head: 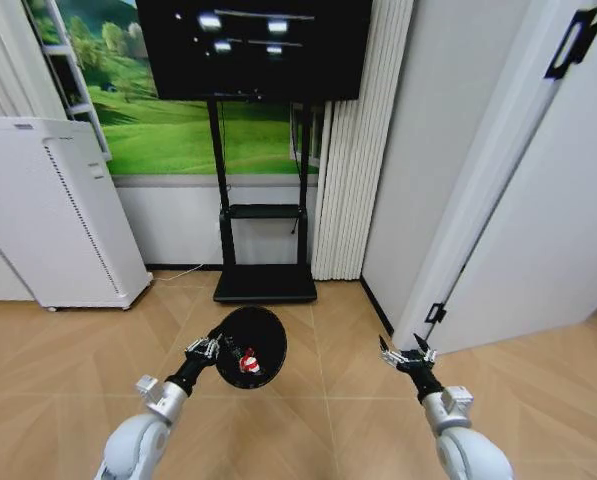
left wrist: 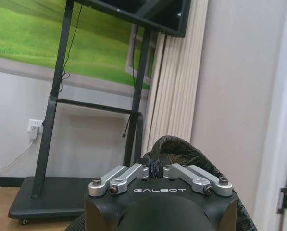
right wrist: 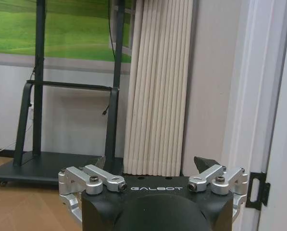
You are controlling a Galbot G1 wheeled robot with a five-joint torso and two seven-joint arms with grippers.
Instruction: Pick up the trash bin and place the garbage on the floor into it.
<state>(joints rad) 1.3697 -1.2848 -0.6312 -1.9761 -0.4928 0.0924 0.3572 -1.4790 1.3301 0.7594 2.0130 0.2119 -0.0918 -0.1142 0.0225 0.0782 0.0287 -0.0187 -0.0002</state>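
Note:
The trash bin (head: 253,335), a black mesh wastebasket, hangs tilted above the floor (head: 58,350) with its mouth turned toward me. My left gripper (head: 210,347) is shut on its rim at the left side. A red-and-white piece of garbage (head: 248,363) lies inside the bin. In the left wrist view the left gripper (left wrist: 155,168) pinches the dark mesh of the bin (left wrist: 181,150). My right gripper (head: 406,355) is held low on the right, open, with nothing in it. The right wrist view shows the right gripper (right wrist: 153,164) with its fingers spread wide.
The black TV-stand base (head: 265,283) sits just beyond the bin, under a wall screen. A tall white perforated appliance (head: 53,210) stands at the left. A pleated cream curtain (head: 353,150) and a white door (head: 538,200) close off the right.

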